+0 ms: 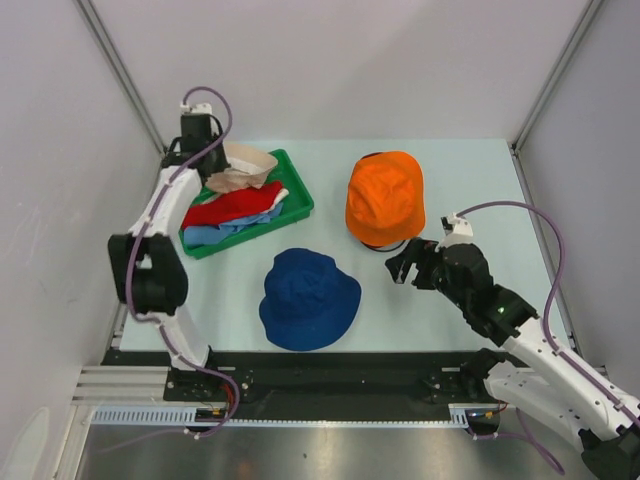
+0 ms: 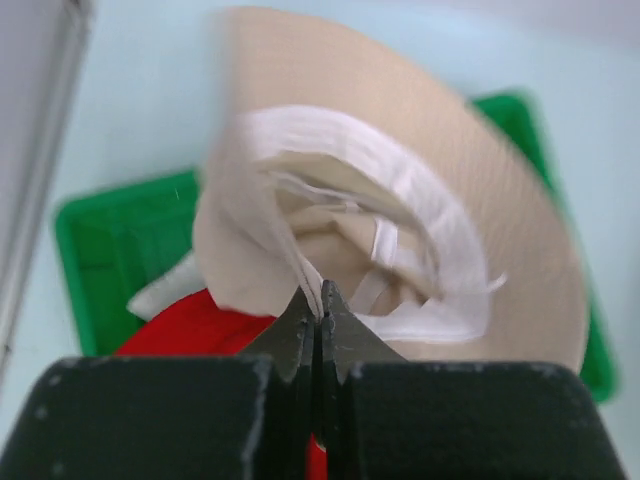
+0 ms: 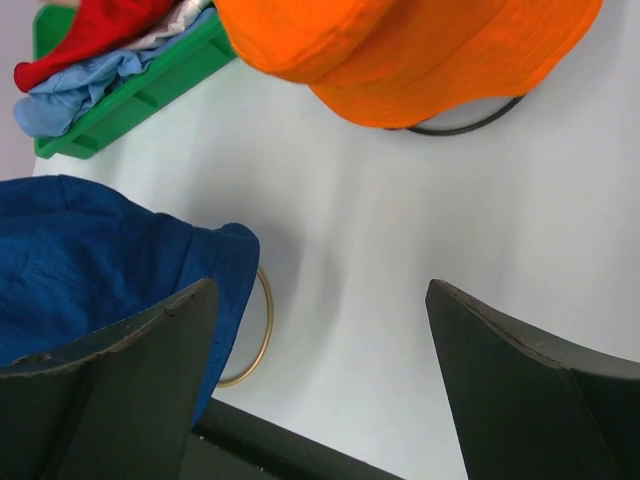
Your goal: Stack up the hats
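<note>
As the overhead view showed, the left pincer [image 1: 220, 163] hung above the green plastic tray [image 1: 300, 203], the soft beige fabric bucket hat [image 1: 245, 168] drooping just ahead of it. From the left wrist, its jaws were pressed together on that hat's inner edge: limp, light cloth, probably best pinched at the brim. From the right wrist, the right pincer [image 3: 318, 300] gaped empty, the floppy navy bucket hat [image 3: 90, 260] to its left and the orange bucket hat [image 3: 420, 50] ahead.

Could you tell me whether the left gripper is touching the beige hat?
Touching. The left wrist view shows the left gripper shut on the beige hat, with a fold of its fabric pinched there.
</note>
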`<move>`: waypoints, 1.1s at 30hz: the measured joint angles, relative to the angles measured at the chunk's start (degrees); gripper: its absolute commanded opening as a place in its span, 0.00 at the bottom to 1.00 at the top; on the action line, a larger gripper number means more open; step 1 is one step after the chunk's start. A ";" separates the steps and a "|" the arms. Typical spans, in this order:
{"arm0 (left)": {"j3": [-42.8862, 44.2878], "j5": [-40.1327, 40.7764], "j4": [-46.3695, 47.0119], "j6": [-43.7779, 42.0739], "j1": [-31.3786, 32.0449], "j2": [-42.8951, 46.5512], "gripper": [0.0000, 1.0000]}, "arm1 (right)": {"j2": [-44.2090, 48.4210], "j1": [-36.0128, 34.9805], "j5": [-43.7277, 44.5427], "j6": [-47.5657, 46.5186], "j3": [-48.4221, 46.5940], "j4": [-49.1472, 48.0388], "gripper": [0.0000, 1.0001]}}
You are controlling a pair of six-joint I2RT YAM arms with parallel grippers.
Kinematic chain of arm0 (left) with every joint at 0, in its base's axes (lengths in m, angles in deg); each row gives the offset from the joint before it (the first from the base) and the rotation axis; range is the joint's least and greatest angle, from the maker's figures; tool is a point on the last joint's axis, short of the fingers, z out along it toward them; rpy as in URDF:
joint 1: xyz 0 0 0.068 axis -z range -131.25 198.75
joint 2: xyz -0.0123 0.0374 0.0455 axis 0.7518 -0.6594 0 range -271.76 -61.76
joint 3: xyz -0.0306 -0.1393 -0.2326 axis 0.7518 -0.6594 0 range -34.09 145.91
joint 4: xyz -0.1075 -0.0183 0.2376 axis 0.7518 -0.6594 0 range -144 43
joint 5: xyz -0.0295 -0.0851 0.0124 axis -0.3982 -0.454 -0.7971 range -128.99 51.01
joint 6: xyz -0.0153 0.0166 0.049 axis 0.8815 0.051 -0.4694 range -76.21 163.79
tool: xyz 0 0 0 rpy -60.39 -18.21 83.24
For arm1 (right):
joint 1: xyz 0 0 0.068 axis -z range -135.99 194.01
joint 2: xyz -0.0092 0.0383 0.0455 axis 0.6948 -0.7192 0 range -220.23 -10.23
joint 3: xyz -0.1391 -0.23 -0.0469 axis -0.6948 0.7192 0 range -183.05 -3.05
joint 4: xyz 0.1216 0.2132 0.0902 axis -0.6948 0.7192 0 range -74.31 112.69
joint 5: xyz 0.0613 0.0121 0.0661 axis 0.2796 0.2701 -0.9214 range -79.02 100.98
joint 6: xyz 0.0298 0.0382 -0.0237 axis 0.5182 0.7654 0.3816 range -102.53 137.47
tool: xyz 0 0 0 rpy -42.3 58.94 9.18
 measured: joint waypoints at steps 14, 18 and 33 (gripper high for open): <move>0.98 -23.41 5.25 -10.91 5.99 35.10 0.00 | -5.92 -2.10 -2.32 -7.65 -11.98 -6.12 0.90; 1.29 -27.96 2.67 -11.50 9.99 38.58 0.00 | -8.94 -6.34 -2.86 -10.01 -15.87 -9.01 0.90; -1.92 -22.82 -1.77 -12.92 25.00 40.35 0.00 | -9.14 -16.72 0.28 -12.87 -20.74 -14.08 0.91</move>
